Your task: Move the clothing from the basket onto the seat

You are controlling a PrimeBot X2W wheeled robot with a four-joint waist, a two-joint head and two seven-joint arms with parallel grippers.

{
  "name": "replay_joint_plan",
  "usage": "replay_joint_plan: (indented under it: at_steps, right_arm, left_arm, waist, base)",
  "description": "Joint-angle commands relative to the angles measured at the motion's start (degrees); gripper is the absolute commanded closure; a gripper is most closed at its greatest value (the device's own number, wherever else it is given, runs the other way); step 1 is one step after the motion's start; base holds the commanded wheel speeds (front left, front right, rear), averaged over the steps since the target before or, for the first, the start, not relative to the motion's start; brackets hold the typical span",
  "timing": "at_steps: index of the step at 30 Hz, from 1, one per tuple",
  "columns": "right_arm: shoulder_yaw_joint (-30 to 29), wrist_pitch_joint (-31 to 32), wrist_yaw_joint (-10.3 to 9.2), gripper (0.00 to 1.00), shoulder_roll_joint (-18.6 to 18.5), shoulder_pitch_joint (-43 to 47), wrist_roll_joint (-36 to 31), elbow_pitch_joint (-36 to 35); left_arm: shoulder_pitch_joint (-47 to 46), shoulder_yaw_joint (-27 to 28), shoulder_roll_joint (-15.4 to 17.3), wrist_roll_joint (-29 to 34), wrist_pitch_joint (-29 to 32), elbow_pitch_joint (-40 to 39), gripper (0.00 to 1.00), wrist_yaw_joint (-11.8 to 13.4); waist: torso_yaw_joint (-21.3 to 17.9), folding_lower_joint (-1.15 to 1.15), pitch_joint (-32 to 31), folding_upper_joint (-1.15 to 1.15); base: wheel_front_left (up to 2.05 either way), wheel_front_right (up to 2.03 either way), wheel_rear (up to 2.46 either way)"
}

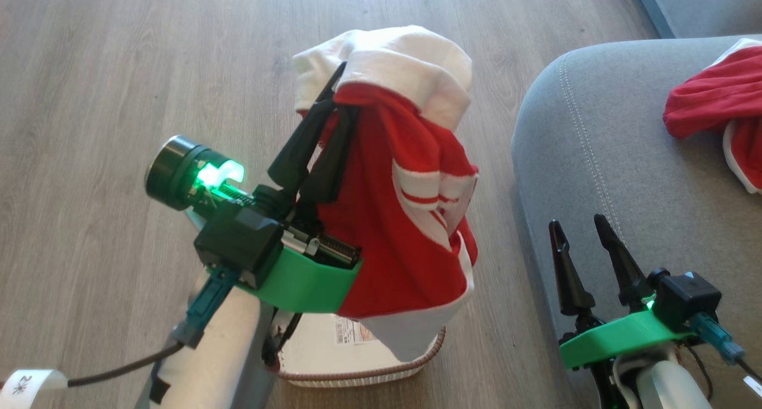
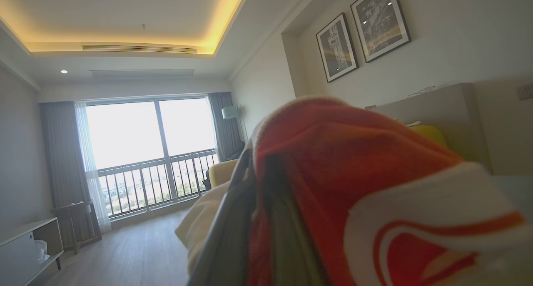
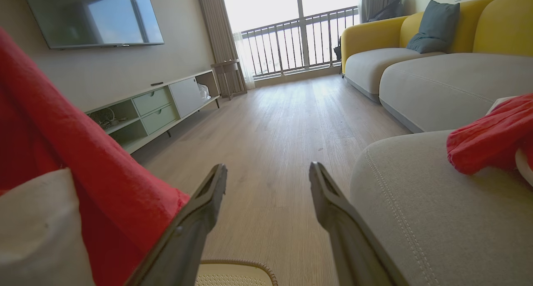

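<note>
Your left gripper [image 1: 344,90]: fingers clamped on a red garment [image 1: 405,230], held above the basket [image 1: 357,378]. The garment's long axis runs up and down the head view, white lining topmost, white hem lowest, overlapping the basket rim. Your right gripper [image 1: 577,219]: fingers spread, empty, just beside the seat [image 1: 595,159]. On that seat lies a second red garment [image 1: 708,99], crumpled.

My left claw [image 1: 345,90] is raised on its pale forearm [image 1: 220,349], fingers pinched together on cloth [image 1: 405,218] that hangs to their right. My right claw [image 1: 577,221] sits low, fingers spread apart, gripping nothing.
</note>
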Motion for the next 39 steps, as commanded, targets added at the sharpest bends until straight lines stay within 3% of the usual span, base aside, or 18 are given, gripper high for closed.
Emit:
replay_joint_plan:
  at_steps: [1, 16, 29, 39]
  right_arm:
    - [1.15, -0.06, -0.01, 0.0, 0.07, -1.14, -0.52, -1.92]
    - [1.45, -0.06, -0.01, 0.0, -1.87, -1.13, -1.31, -4.46]
    - [22.11, -0.06, -0.01, 0.0, -14.01, -2.04, 2.84, -13.26]
    - [28.97, -0.06, -0.01, 0.0, -16.44, -4.48, 5.23, -15.67]
  left_arm:
    - [-3.01, 1.61, 0.17, -0.43, -0.27, -1.61, 1.0, 0.08]
    - [-1.8, 2.1, 0.16, -0.23, -0.27, -0.05, 1.0, 0.28]
    - [-1.66, 1.98, 0.16, -0.46, -0.27, 0.41, 1.0, 0.42]
    - [-1.8, 1.31, 0.16, -0.43, -0.27, 0.58, 1.0, 0.58]
  waist:
    - [-0.02, 0.01, -0.03, 0.0]
    - [-1.08, 0.01, 0.17, 0.0]
    - [-1.0, 0.01, 0.58, 0.0]
    - [-0.57, 0.01, 0.77, 0.0]
  base:
    - [0.0, 0.0, 0.0]
    - [0.0, 0.0, 0.0]
    - [0.0, 0.0, 0.0]
    - [0.0, 0.0, 0.0]
